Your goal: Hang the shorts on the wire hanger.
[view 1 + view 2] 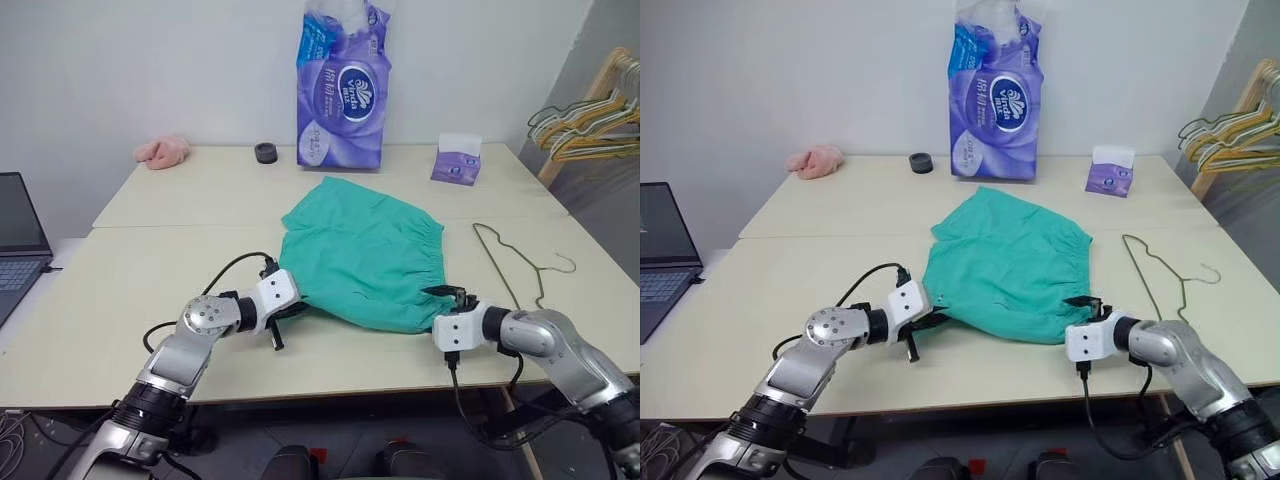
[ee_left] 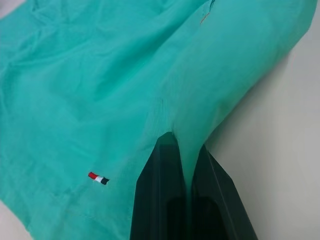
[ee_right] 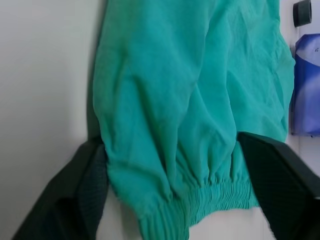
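Soft, light teal shorts (image 1: 365,252) pinched at one corner by the left end effector (image 2: 184,165), while the right end effector (image 3: 170,175) straddles the elastic waistband, fingers wide, without a hold.

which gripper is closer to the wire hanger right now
Right. The right gripper sits at the near right corner of the shorts, just across bare table from the wire hanger. The left gripper pinches the shorts' far-side edge, with the shorts between.

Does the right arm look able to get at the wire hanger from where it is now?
Probably yes. The wire hanger lies flat on bare table beside the right gripper, nothing between. But that gripper's open fingers straddle the shorts' waistband, so it would have to leave them first.
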Controlling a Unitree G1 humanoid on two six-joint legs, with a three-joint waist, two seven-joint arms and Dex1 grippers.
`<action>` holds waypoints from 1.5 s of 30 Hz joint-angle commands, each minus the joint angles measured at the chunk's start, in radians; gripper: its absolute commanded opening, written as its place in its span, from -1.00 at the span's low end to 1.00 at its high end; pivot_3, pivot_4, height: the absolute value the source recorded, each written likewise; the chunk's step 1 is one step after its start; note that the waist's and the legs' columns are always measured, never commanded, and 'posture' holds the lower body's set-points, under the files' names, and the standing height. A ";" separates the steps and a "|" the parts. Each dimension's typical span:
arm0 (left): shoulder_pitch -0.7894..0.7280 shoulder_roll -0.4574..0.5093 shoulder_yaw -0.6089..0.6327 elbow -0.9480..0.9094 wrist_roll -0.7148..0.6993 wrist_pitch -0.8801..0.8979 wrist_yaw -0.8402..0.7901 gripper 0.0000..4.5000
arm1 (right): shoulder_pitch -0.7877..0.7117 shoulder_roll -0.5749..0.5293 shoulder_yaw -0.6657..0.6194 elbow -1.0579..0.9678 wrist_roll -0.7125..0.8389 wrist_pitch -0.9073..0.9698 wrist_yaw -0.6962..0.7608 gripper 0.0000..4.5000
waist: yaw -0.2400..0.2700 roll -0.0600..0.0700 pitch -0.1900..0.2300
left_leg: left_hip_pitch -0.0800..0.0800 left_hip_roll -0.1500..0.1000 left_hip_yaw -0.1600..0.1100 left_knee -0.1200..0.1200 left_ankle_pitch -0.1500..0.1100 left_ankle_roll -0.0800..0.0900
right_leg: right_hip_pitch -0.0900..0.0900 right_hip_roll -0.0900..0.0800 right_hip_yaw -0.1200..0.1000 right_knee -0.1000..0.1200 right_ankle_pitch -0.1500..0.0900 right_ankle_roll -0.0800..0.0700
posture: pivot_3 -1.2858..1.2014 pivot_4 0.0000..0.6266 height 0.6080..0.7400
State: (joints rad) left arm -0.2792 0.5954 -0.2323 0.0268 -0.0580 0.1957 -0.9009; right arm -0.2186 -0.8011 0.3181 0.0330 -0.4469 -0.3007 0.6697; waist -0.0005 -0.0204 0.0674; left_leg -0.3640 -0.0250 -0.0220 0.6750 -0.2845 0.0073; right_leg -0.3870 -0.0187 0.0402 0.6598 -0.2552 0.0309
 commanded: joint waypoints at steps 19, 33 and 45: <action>0.226 0.435 -0.108 -0.394 -0.185 0.104 -0.558 -1.00 | 0.109 -0.329 -0.080 -0.288 0.364 0.168 0.512 -0.98 | -0.004 0.006 0.009 | 0.001 0.001 0.001 -0.001 -0.002 0.002 | -0.001 -0.001 0.000 0.001 -0.008 -0.005 | -0.01 -0.84 1.00; 0.260 0.421 -0.118 -0.396 -0.178 0.099 -0.512 -1.00 | 0.197 -0.364 -0.040 -0.491 0.378 0.368 0.568 -0.98 | -0.004 0.005 0.013 | 0.001 0.002 0.001 0.000 -0.002 0.001 | -0.001 -0.001 0.000 0.000 -0.009 -0.005 | -0.01 -0.83 1.00; 0.255 0.380 -0.082 -0.410 -0.239 0.197 -0.456 0.34 | 0.215 -0.374 -0.200 -0.576 0.595 0.526 0.621 0.64 | -0.003 0.004 0.016 | 0.001 0.002 0.001 0.000 -0.002 0.001 | -0.001 -0.001 -0.001 0.000 -0.009 -0.004 | 0.00 -0.84 1.00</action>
State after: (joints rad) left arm -0.0220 0.9776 -0.3459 -0.3686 -0.2763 0.3927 -1.3645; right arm -0.0076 -1.1719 0.1837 -0.5167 0.0764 0.1835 1.2796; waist -0.0039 -0.0163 0.0831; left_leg -0.3635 -0.0233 -0.0212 0.6748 -0.2866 0.0083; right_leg -0.3880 -0.0193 0.0395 0.6599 -0.2640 0.0266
